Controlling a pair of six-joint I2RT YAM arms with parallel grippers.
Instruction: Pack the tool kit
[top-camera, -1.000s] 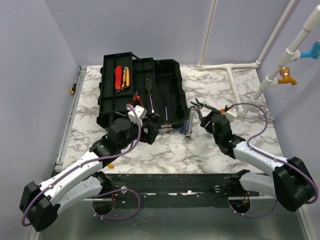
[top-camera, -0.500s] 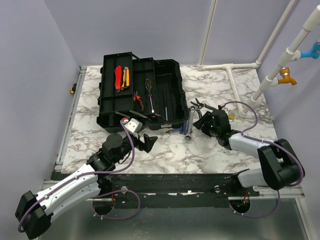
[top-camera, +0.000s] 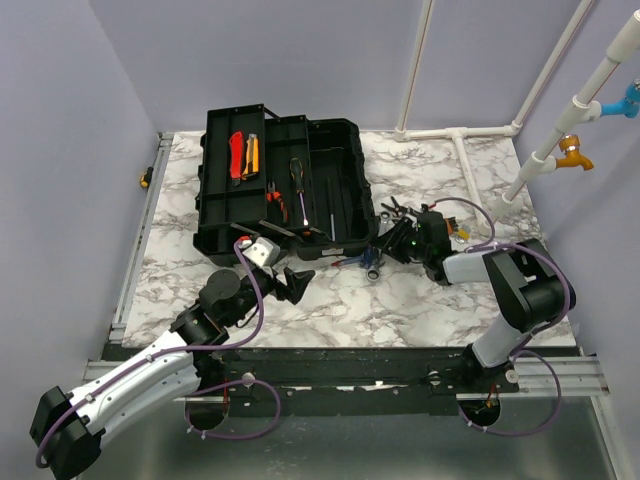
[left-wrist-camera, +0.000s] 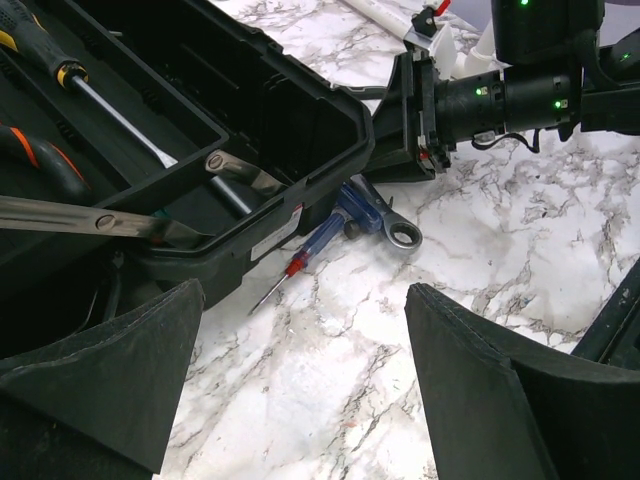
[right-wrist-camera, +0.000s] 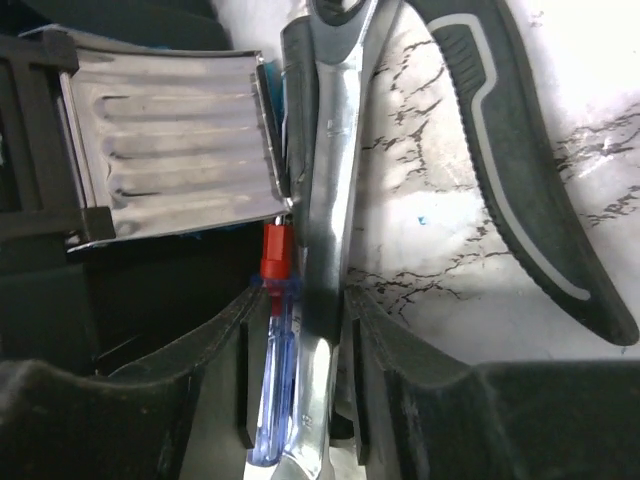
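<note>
The black toolbox (top-camera: 330, 160) stands open at the back left, with a screwdriver (top-camera: 298, 178), a red knife (top-camera: 236, 155) and orange pliers (top-camera: 272, 196) in its tray. A silver wrench (top-camera: 372, 266) and a blue-handled screwdriver (top-camera: 352, 262) lie on the table against its front right corner. My right gripper (top-camera: 384, 250) is low over them. In the right wrist view its jaws (right-wrist-camera: 300, 300) are closed narrow around the wrench (right-wrist-camera: 330, 190) and the blue screwdriver (right-wrist-camera: 273, 380) together. My left gripper (top-camera: 296, 280) is open and empty (left-wrist-camera: 305, 290) in front of the toolbox corner (left-wrist-camera: 300, 130).
Grey-handled pliers (right-wrist-camera: 520, 170) lie just right of the wrench, and show in the top view (top-camera: 392, 210). A metal latch plate (right-wrist-camera: 170, 160) hangs on the toolbox wall. White pipes (top-camera: 460, 135) and valves (top-camera: 572, 150) stand at the back right.
My right gripper has moved left and down onto the wrench by the toolbox. My left arm has barely moved in front of the toolbox.
</note>
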